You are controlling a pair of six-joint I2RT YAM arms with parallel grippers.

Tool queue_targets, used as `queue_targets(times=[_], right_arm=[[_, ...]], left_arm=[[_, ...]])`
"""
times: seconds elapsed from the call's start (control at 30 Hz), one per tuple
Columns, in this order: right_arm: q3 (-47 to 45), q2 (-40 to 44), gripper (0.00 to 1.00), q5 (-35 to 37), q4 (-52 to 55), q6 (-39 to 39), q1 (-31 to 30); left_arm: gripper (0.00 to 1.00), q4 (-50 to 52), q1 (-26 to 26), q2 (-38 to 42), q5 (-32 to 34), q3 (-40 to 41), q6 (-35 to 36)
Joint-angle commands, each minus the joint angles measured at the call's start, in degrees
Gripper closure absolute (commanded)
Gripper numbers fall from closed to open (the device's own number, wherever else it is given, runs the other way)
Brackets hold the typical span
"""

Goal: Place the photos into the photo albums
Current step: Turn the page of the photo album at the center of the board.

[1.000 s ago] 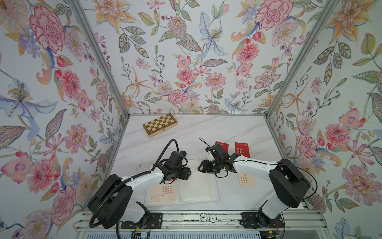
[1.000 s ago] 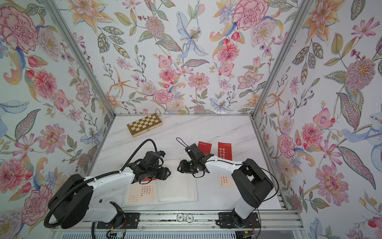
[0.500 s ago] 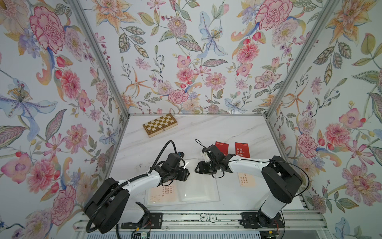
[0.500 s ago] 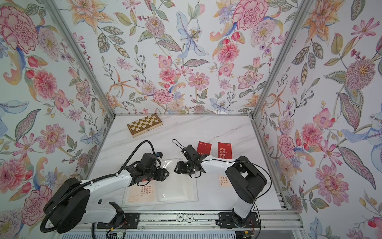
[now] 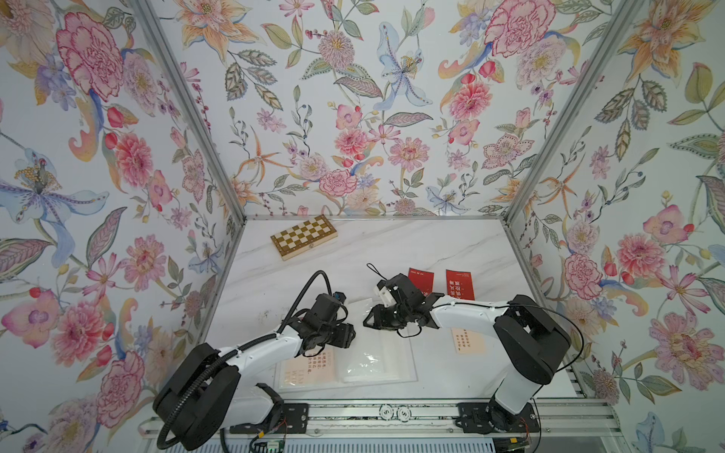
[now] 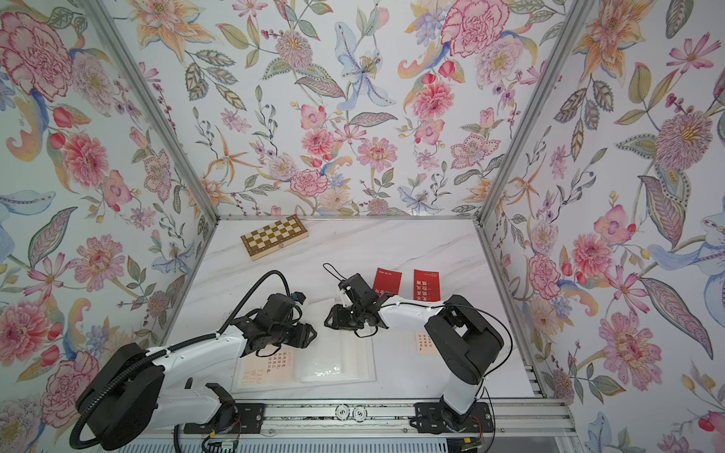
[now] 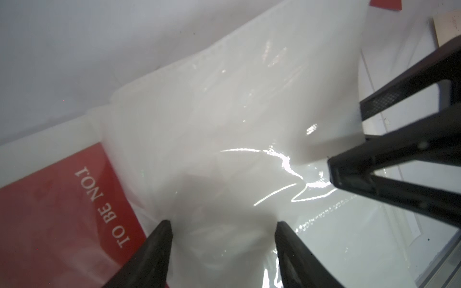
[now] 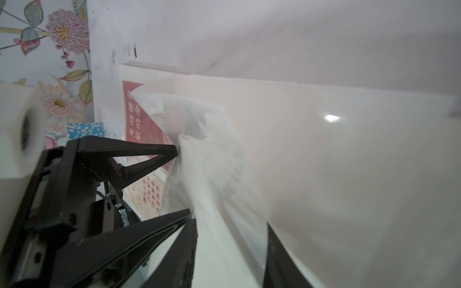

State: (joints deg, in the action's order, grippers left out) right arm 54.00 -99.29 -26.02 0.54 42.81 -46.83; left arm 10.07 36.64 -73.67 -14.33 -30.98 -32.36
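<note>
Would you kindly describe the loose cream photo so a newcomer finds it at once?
On the marble table, find the right arm's white forearm. Just in front of it lies the cream photo. Unlike the two red photos behind the arm, it is pale and outside the photo album.

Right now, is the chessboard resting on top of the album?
No, the chessboard lies by itself far behind the open album, with bare table between them.
</note>
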Motion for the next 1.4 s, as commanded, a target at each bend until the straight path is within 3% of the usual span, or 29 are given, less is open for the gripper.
queue_targets(times=[0.0,0.2,0.3,0.5,0.6,0.83,1.1,1.37], right_arm=[[-0.69,0.18,0.65,-4.17,-5.14,2.48,-0.28],[-0.09,0.53,0.84,-5.97,-6.63,3.19,-0.70],[1.35,0.68,0.92,-6.15,-5.59,2.61,-1.69],[5.49,-0.58,0.93,-6.48,-4.33,2.27,-4.37],[8.77,-2.77,0.90,-7.32,-4.80,2.71,-6.23],[20.93,-11.98,0.68,-10.15,-5.36,4.28,-10.71],[34.90,-20.92,0.50,-13.03,-1.93,4.00,-14.33],[35.11,-19.10,0.42,-11.93,0.05,2.24,-14.06]], left_arm=[[0.35,4.50,-0.51,1.69,0.54,-0.45,0.58],[0.35,11.45,-1.08,7.61,5.31,-4.07,2.04],[0.35,15.76,-3.77,12.23,7.43,-6.36,2.46],[0.34,21.72,-10.24,19.05,8.76,-11.54,4.42],[0.34,23.32,-12.45,20.50,9.41,-13.67,5.15],[0.33,25.03,-17.49,23.02,9.31,-17.29,5.38],[0.33,27.49,-21.46,23.57,9.07,-21.25,6.94],[0.32,26.74,-21.80,20.63,7.37,-23.51,7.50]])
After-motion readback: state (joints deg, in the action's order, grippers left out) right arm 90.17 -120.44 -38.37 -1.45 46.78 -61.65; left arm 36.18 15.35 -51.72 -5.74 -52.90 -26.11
